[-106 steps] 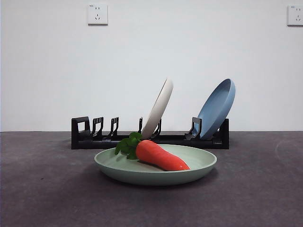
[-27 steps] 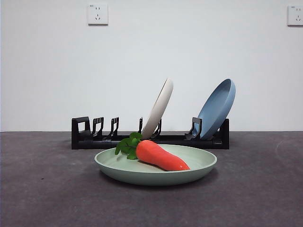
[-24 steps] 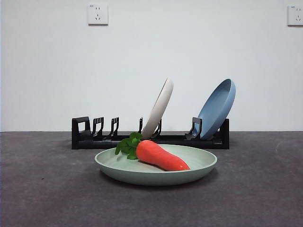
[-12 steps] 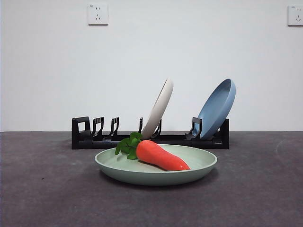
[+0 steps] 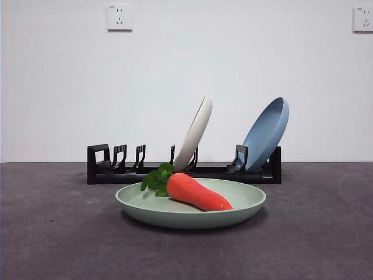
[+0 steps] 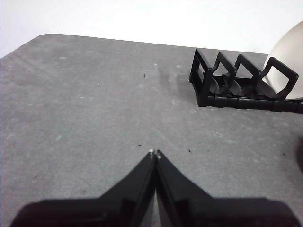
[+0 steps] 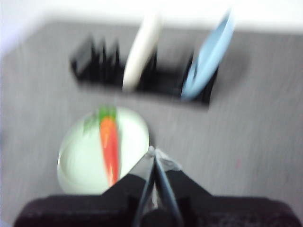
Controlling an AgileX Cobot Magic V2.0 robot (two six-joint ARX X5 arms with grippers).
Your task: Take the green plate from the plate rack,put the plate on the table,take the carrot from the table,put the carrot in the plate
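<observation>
The green plate [image 5: 245,201] lies flat on the table [image 5: 58,233] in front of the plate rack [image 5: 116,169]. The carrot [image 5: 195,191] lies in the plate, leaves to the left. The blurred right wrist view shows the plate [image 7: 80,161] with the carrot [image 7: 109,146] in it and the rack [image 7: 94,64] beyond. My right gripper [image 7: 153,150] is shut and empty, high above the table beside the plate. My left gripper [image 6: 154,152] is shut and empty over bare table, apart from the rack's loop end [image 6: 203,80]. Neither gripper shows in the front view.
A cream-white plate [image 5: 193,133] and a blue plate [image 5: 265,134] stand tilted in the rack. The cream plate's edge [image 6: 289,52] shows in the left wrist view. Two wall sockets [image 5: 119,17] sit on the white wall behind.
The plate, carrot and rack stay where they were; the front view has shifted by a pixel or two. No arm shows in any front frame.
</observation>
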